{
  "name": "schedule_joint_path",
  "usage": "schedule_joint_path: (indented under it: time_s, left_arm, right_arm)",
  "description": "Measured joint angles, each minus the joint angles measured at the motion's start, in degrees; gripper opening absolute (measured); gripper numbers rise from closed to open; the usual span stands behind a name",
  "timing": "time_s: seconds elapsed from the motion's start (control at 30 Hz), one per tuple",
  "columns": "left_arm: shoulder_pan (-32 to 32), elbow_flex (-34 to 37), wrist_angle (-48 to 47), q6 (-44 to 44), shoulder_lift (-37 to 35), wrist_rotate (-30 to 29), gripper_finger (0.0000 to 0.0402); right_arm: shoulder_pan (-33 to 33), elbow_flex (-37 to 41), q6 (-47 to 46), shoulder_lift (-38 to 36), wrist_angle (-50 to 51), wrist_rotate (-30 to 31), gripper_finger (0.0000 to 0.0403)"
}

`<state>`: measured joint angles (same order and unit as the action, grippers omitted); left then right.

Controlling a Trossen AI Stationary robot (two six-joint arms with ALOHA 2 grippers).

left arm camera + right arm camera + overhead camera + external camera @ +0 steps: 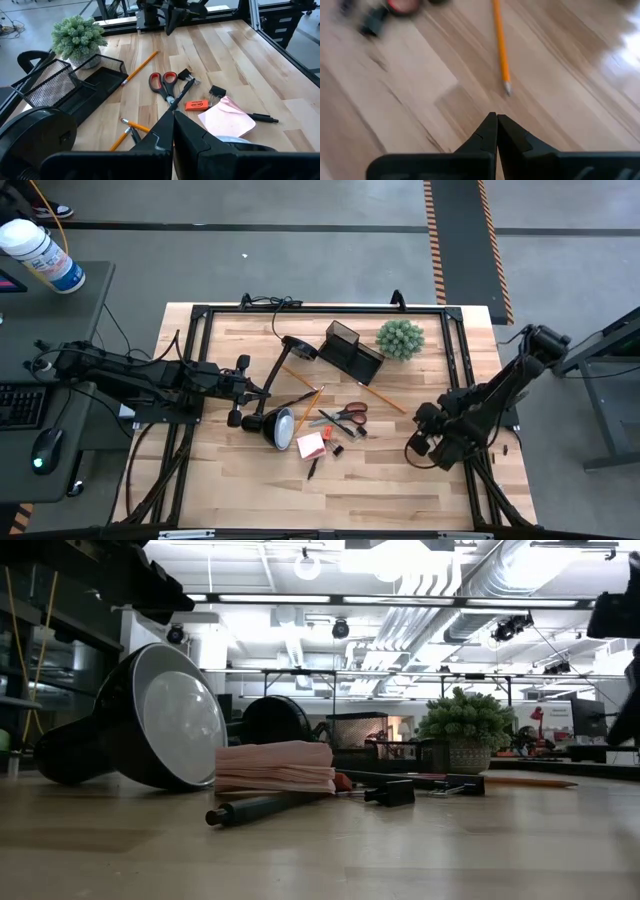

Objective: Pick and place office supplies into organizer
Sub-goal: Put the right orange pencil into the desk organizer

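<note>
The office supplies lie on the wooden table's middle: red-handled scissors [348, 417], a pink sticky-note pad [312, 444], a black pen [313, 468], small binder clips [337, 448] and two pencils [382, 397] [305, 408]. The black mesh organizer [350, 348] stands behind them toward the far edge. My left gripper [173, 116] is shut and hovers at the table's left, by the lamp, facing the supplies. My right gripper [496, 117] is shut and tipped down over bare wood at the table's right, just short of a pencil's tip [506, 89]. Neither gripper holds anything.
A black desk lamp [275, 420] lies on its side left of the supplies, its base [298, 348] near the organizer. A green spiky plant [400, 338] stands right of the organizer. A black frame [455, 350] runs around the table's edges. Bare wood lies along the near edge.
</note>
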<state>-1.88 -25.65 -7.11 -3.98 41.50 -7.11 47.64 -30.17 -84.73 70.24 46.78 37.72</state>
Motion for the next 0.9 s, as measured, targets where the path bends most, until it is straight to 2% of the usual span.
schedule_joint_path:
  time_s: [0.17,0.3,0.43,0.9]
  left_arm:
    - [0.0,0.0,-0.2,0.3,0.0,0.0,0.0001]
    - [0.0,0.0,-0.4,0.3,0.0,0.0,0.0001]
    - [0.0,0.0,-0.3,0.3,0.0,0.0,0.0001]
    - [0.0,0.0,-0.2,0.3,0.0,0.0,0.0001]
  right_arm:
    - [0.0,7.6,1.1,-8.4,-7.3,0.8,0.0]
    - [0.0,12.2,0.8,-11.7,-12.9,-0.3,0.0]
    - [-1.4,14.2,2.0,-11.4,-17.7,0.4,0.0]
    - [-3.0,14.2,3.0,-6.8,-18.5,-2.4,0.0001]
